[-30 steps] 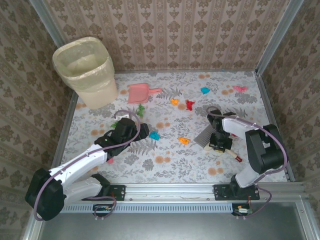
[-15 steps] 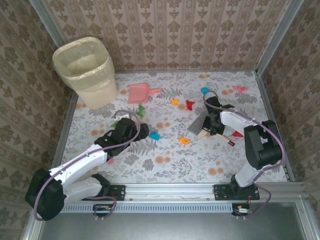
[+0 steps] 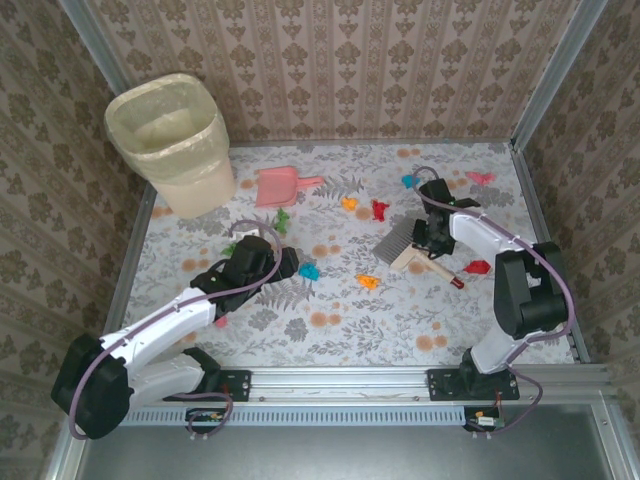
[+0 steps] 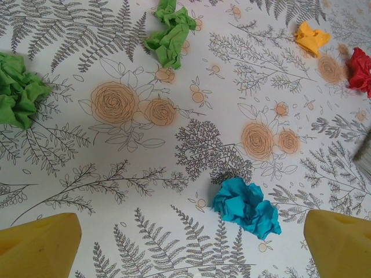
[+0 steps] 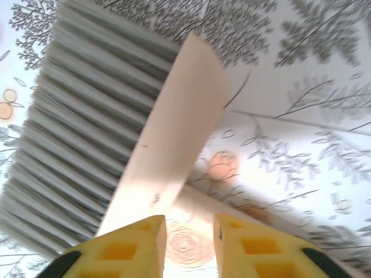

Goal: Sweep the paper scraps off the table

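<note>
Brush set down, fingers easing off it

The right gripper (image 5: 189, 223) has its fingers slightly apart with nothing between them, and the brush (image 5: 174, 127) lies on the counter (image 3: 380, 335) just past their tips. Judged best: close squarely on its back, keep the bristles flat, then push the paper scraps (image 3: 368, 282) left of them toward the dustpan (image 3: 275, 185). The left gripper (image 4: 191, 226) has its fingers spread wide, with a blue scrap (image 4: 246, 208) just ahead. 1 second ago the right fingers were pressed together, nearer the bases.

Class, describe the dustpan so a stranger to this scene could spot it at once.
Find the cream bin in the far left corner of the table. Just to its right lies the dustpan. It is flat, pink and handled, far larger than the crumpled scraps nearby.
</note>
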